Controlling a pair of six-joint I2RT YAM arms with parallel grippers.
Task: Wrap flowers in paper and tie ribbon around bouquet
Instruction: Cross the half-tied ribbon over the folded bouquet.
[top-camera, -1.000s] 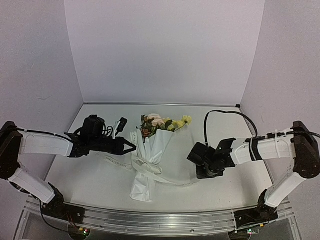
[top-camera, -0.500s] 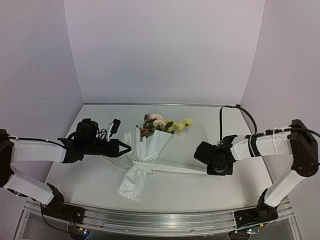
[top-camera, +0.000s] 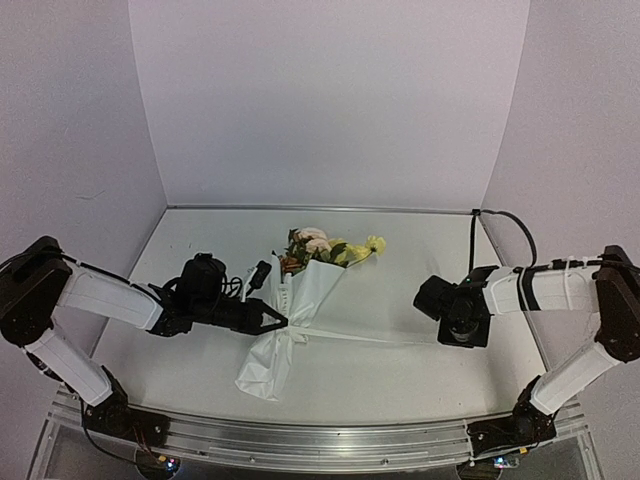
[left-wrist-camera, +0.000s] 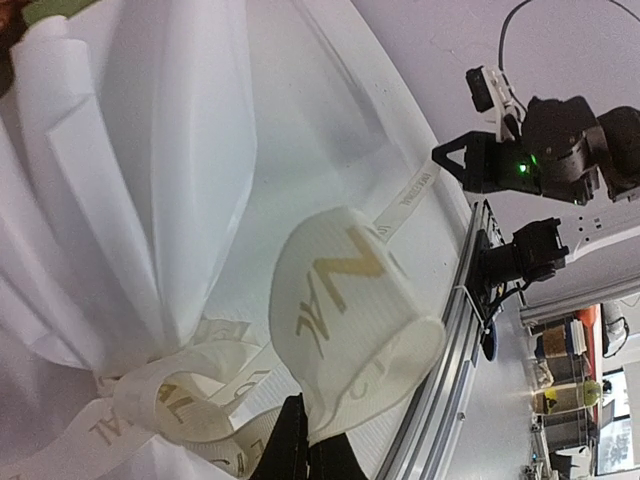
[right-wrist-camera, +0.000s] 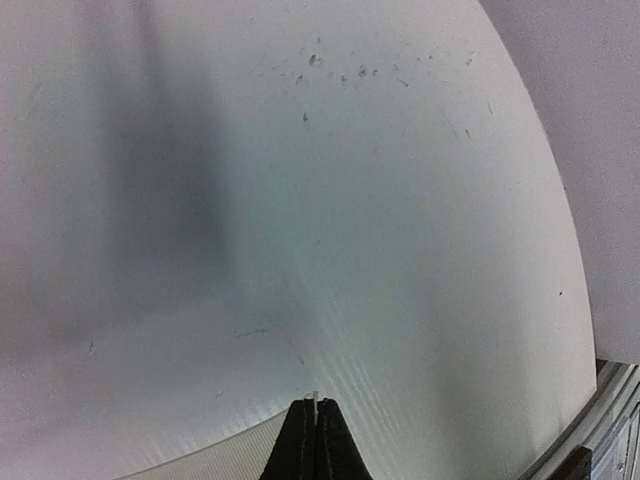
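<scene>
The bouquet (top-camera: 298, 305) lies on its side at the middle of the table (top-camera: 410, 260). The flowers (top-camera: 322, 246) point toward the far wall and the paper (top-camera: 312, 285) cone tapers toward the near edge. The ribbon (top-camera: 370, 338) encircles the cone at its narrow waist, where the sheet gathers.

The left gripper (top-camera: 279, 323) has its jaws fully closed and pinches a loop of the ribbon just beside the waist (its wrist view shows the printed loop bulging directly above the fingertips). Holding here anchors the knot against the paper.

The right gripper (top-camera: 458, 336) also has its jaws fully closed, well apart from the bouquet on the right. One strand runs straight from the waist to it, and a thin white sliver shows between its fingertips. It appears to grip the strand's free end.

These opposed positions put the strand under tension, so the step in hand is judged to be cinching the tie. The wrap is complete and the knot appears nearly finished. Excess pull risks dragging the light bouquet sideways or crushing the cone.
</scene>
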